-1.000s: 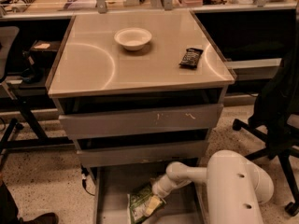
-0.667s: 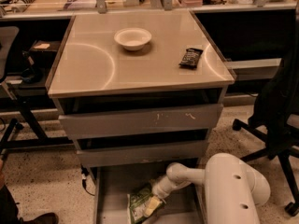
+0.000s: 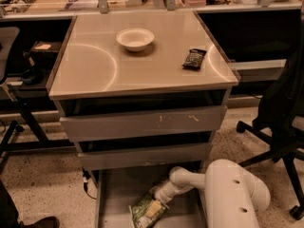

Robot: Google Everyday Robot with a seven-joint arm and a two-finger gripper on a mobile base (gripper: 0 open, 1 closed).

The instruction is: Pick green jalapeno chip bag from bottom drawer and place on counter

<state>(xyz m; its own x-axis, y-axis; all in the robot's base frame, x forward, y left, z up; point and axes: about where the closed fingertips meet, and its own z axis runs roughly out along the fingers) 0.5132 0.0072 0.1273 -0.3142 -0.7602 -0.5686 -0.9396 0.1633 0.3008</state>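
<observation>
In the camera view, we see one green jalapeno chip bag point(image 3: 146, 211). It is a crinkled green packet with pale yellowish-white panels and dark print, lying flat and tilted so that its upper end points toward the arm. It rests on the grey floor of the bottom drawer point(image 3: 116, 194), which is pulled out well past the front edge of the counter point(image 3: 95, 70). The bag sits in the drawer's middle, below the counter's front edge and a little right of centre.

There is one gripper point(image 3: 159, 199), at the end of a white arm that comes in from the lower right and bends down into the drawer. It is at the bag's upper right end and appears to touch it. The gripper is partly open and closing, but we cannot tell whether it is gripping the bag, because the arm's end hides that part.

We count three drawers in all: the bottom one and two grey-fronted drawers point(image 3: 142, 122) above it.

Two things stand on the counter. One white bowl point(image 3: 135, 38) is near the back edge at the middle, and one dark wrapper point(image 3: 194, 59) lies near the right edge. The two are well apart.

One dark office chair point(image 3: 280, 122) stands beyond the counter's right edge.
</observation>
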